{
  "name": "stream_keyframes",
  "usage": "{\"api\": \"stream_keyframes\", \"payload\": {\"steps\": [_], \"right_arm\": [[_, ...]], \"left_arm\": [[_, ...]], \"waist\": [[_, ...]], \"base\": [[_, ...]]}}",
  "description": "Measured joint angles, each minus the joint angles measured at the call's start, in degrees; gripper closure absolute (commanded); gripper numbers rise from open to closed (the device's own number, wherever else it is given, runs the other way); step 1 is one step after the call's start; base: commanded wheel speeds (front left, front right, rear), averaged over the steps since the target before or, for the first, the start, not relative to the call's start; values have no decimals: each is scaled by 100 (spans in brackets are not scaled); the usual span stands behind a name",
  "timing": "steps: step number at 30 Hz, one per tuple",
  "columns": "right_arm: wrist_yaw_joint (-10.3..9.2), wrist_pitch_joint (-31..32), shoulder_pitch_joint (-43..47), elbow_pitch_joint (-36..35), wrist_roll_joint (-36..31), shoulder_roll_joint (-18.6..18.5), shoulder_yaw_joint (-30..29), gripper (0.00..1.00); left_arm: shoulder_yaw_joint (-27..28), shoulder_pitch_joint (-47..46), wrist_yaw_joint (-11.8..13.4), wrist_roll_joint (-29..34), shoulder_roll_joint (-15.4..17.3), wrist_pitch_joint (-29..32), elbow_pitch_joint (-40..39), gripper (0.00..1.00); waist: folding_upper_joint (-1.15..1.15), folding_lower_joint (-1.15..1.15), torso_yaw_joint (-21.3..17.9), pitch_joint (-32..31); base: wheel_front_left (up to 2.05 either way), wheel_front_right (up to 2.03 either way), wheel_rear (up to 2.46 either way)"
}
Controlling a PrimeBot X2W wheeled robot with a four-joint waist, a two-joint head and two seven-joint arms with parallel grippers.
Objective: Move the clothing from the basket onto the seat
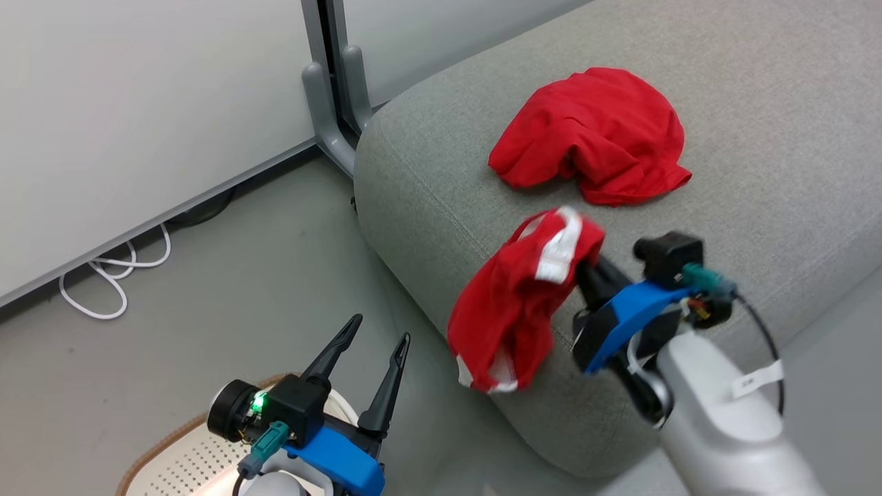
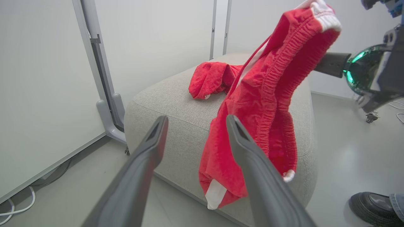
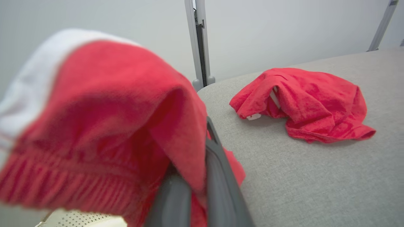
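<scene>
My right gripper (image 1: 586, 265) is shut on a red garment with white trim (image 1: 517, 303), which hangs down over the front edge of the light grey seat (image 1: 758, 172). In the left wrist view that garment (image 2: 262, 110) dangles in front of the seat (image 2: 170, 104); in the right wrist view it (image 3: 104, 119) drapes over my fingers (image 3: 217, 176). A second red garment (image 1: 596, 134) lies crumpled on the seat top, also seen as the heap (image 3: 309, 101). My left gripper (image 1: 375, 351) stands open above the basket (image 1: 172, 448) at the lower left.
A grey metal partition post (image 1: 331, 103) stands behind the seat's left corner. White cable (image 1: 114, 272) loops on the floor under the wall panel. A person's black shoe (image 2: 371, 205) rests on the floor at the right of the left wrist view.
</scene>
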Motion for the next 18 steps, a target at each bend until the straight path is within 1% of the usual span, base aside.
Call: {"api": "stream_keyframes", "payload": {"steps": [7,11,18], "right_arm": [[0,109,-528,-445,65,-465,-456,100],[0,406,-881,-864,90,-855,-888,100],[0,1004,-1594,-1850,110,-1428,-1716,100]], "left_arm": [[30,-21,0,49,53,0,-136,0],[29,-121,0,101,137,0,-270,0],[-42,-491,0,200,502,0,-595,0]], "waist": [[0,0,34,239],[0,0,62,458],[0,0,135,1084]], "base": [[0,0,0],[0,0,0],[0,0,0]]}}
